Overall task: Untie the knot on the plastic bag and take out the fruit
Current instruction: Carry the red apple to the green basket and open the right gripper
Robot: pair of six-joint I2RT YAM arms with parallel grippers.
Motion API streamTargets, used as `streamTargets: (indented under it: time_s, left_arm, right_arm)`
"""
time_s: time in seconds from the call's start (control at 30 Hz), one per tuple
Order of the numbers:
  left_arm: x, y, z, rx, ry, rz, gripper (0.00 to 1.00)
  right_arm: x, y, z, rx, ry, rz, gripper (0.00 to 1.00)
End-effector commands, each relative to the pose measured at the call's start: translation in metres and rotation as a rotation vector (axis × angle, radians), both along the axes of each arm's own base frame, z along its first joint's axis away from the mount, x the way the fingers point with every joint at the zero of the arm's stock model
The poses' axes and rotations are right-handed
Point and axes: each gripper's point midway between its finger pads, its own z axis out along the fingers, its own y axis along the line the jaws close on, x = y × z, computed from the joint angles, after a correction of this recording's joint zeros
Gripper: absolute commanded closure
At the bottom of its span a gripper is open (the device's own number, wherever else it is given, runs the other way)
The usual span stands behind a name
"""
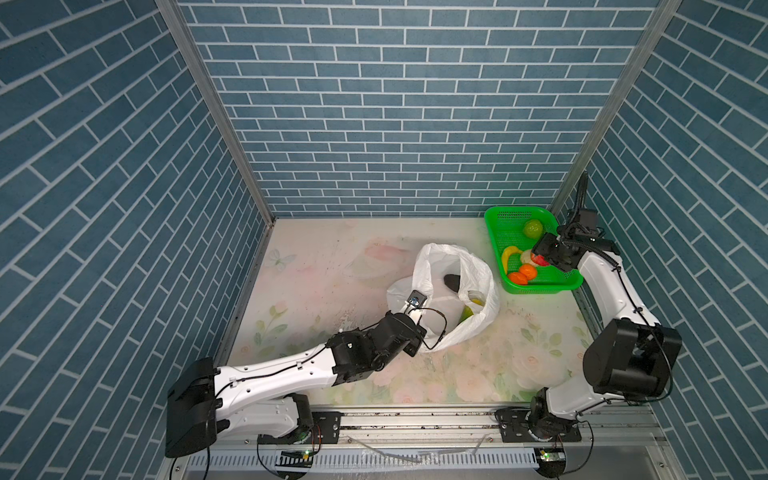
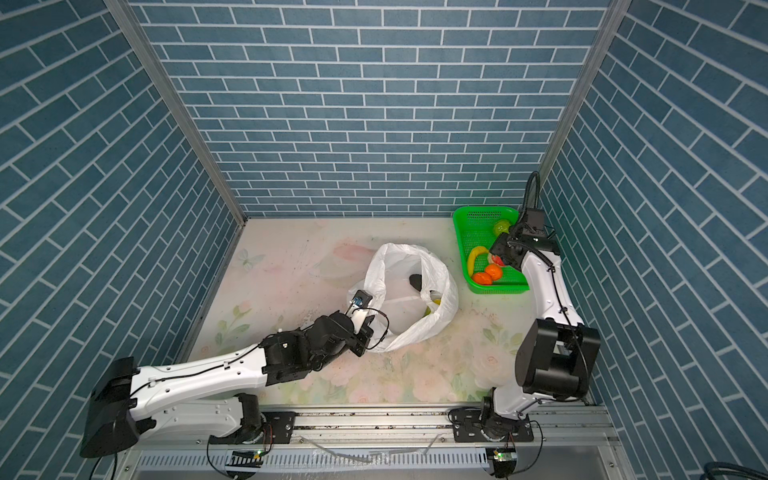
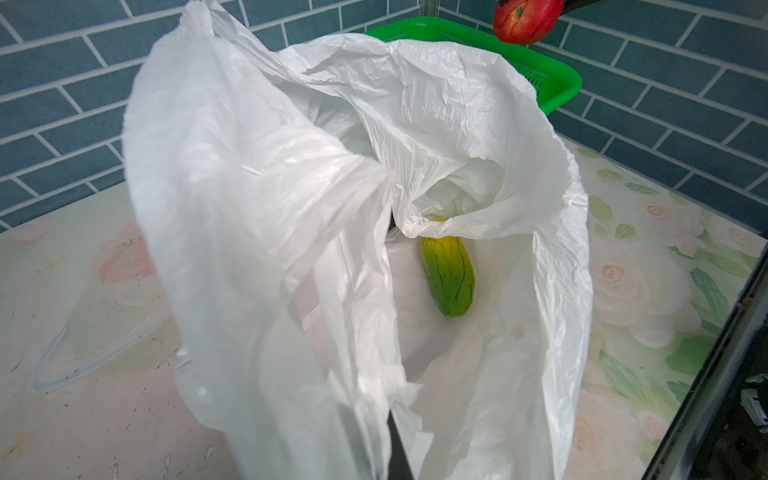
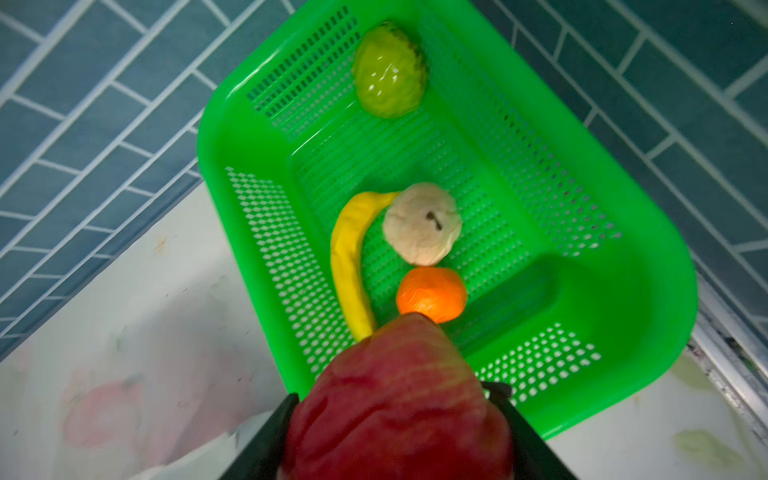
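Enclosing: blue brick walls (image 1: 395, 104) | floral tabletop (image 1: 324, 266) bearing plastic bag (image 1: 484, 286)

I count one plastic bag (image 1: 440, 257) and one green basket (image 1: 498, 245). There are eight fruit pieces: two orange pieces (image 1: 517, 277) (image 1: 528, 271), one banana (image 4: 349, 257), one green round piece (image 4: 388, 72), one whitish knobbly piece (image 4: 422, 224), one dark oval piece (image 1: 452, 281), one yellow-green oblong piece (image 3: 449, 274), and one red piece (image 4: 399, 399) between my right fingers (image 4: 266, 436).
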Motion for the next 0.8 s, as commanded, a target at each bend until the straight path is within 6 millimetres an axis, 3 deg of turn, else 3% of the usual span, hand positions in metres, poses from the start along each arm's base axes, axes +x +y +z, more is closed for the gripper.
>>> streamTargets:
  time_s: [0.0, 0.23, 0.43, 0.57, 0.77]
  left_arm:
    - [0.001, -0.003, 0.011, -0.013, -0.02, -0.002, 1.0]
    - [-0.002, 0.004, 0.007, -0.01, 0.0, 0.008, 1.0]
    - [-0.007, 0.008, 0.001, -0.008, 0.031, 0.001, 1.0]
    - [-0.011, 0.009, 0.0, -0.006, 0.041, -0.012, 1.0]
    - [-0.013, 0.007, -0.003, -0.006, 0.053, -0.025, 1.0]
  right_arm:
    - [0.02, -0.028, 0.014, -0.091, -0.034, -0.019, 0.36]
    - [0.033, -0.06, -0.021, -0.109, 0.043, -0.079, 0.35]
    - [0.035, -0.064, -0.047, -0.106, 0.099, -0.086, 0.25]
    - [0.034, -0.064, -0.055, -0.102, 0.116, -0.084, 0.19]
    - [0.026, -0.059, -0.052, -0.09, 0.112, -0.081, 0.19]
